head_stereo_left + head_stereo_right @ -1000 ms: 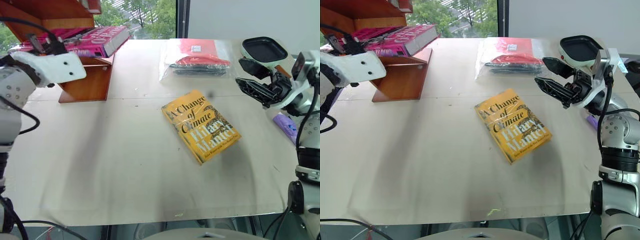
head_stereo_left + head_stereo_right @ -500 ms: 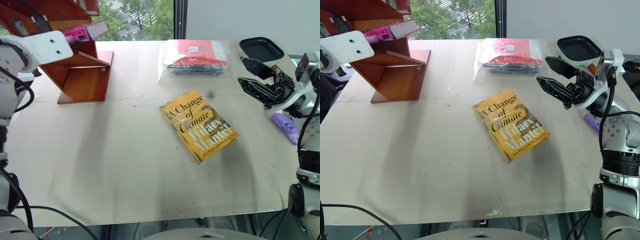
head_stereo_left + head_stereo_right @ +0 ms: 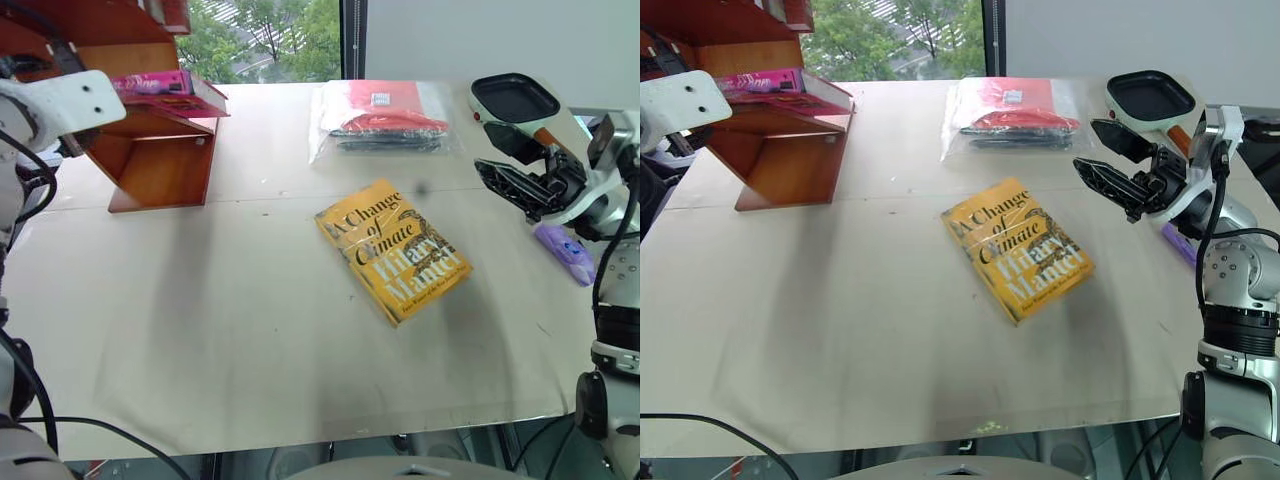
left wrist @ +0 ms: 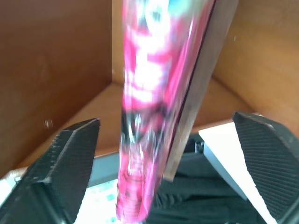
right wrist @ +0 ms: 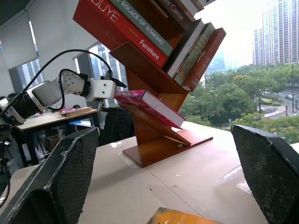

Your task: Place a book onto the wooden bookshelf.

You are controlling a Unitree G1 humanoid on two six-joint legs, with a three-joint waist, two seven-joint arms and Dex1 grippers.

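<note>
The magenta-pink book (image 3: 165, 90) lies on a low slanted panel of the reddish-brown wooden bookshelf (image 3: 160, 160) at the table's far left. In the left wrist view the book (image 4: 149, 93) stands blurred between the wide-spread fingers (image 4: 74, 154) of my left gripper (image 4: 166, 120), which is open, with a gap on each side. In the right wrist view the book (image 5: 149, 105) rests on the shelf's slant. My right gripper (image 3: 500, 160) hovers open and empty over the table's right side.
A yellow-orange book (image 3: 393, 250) lies flat mid-table. A clear plastic bag (image 3: 385, 120) with red and black items sits at the back. At the right edge are a black pan (image 3: 512, 100) and a purple object (image 3: 565, 250). Several books (image 5: 140, 23) fill the upper shelves.
My left gripper has opened and let go of the pink book, which now rests on the shelf. The left hand drew leftward. The right gripper kept still; the camera shifted slightly.
</note>
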